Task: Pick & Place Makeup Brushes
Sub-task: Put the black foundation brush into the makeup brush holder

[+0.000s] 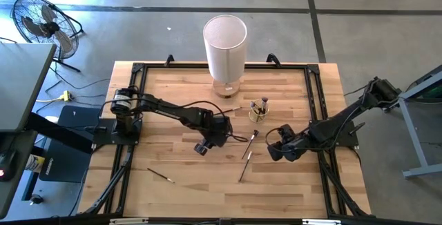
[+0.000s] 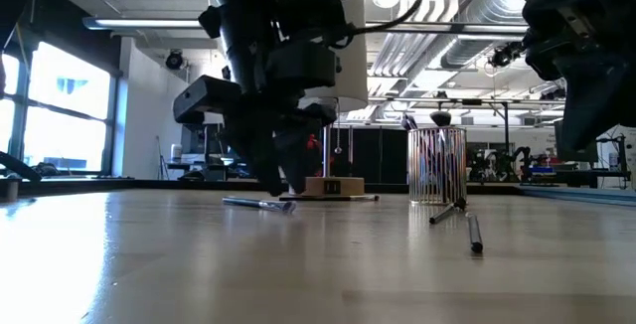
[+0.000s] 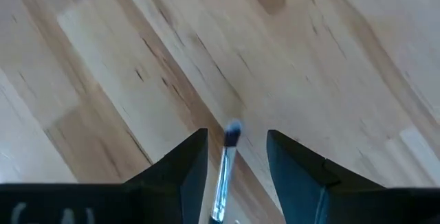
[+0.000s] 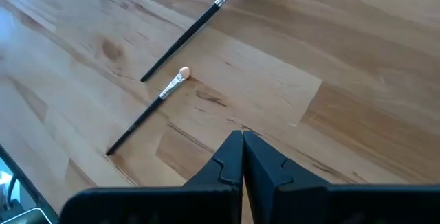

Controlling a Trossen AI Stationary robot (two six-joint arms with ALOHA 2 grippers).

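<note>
- While my left gripper [image 3: 237, 165] hangs at the worktop's [image 1: 173, 80] middle, its fingers stand apart around a makeup brush [image 3: 225, 169]; I cannot tell whether they pinch it.
- My right gripper [image 4: 242, 157] waits closed and empty toward the right edge.
- Some brushes already stand in the small gold wire cup [image 1: 259, 109], near the tall white cylinder [image 1: 225, 45] at the back edge.
- Left to do, I judge: two loose brushes [image 4: 175, 40] between my grippers, and one brush [image 1: 160, 175] near the front-left corner.
</note>
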